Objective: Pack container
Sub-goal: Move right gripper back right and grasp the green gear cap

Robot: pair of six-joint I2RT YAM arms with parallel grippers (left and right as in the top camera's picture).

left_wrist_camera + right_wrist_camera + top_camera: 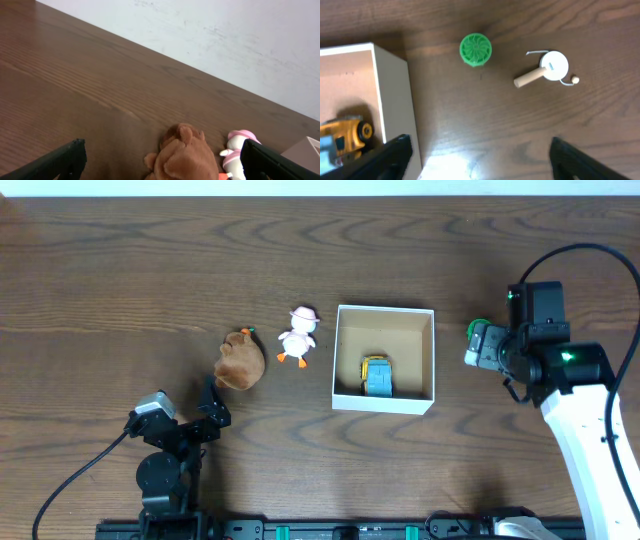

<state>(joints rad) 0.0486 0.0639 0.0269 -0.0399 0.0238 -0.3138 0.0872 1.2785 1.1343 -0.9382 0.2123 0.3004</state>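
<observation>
The container (385, 309) sits right of table centre and holds one item only, a yellow-and-blue toy vehicle (377, 375). Outstanding on the table: brown plush (240, 361), white duck figure (298, 335), green ridged piece (475, 49) (possibly a cap; view unclear), white disc with wooden handle (547, 69). Left gripper (212, 412) and right gripper (487, 346): jaws spread wide, nothing held. Packing judged barely begun.

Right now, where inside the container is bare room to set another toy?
The far half of the container is bare, from its far wall to the yellow-and-blue toy vehicle. A narrower strip lies between the vehicle and the right wall. The vehicle crowds the near middle.
</observation>
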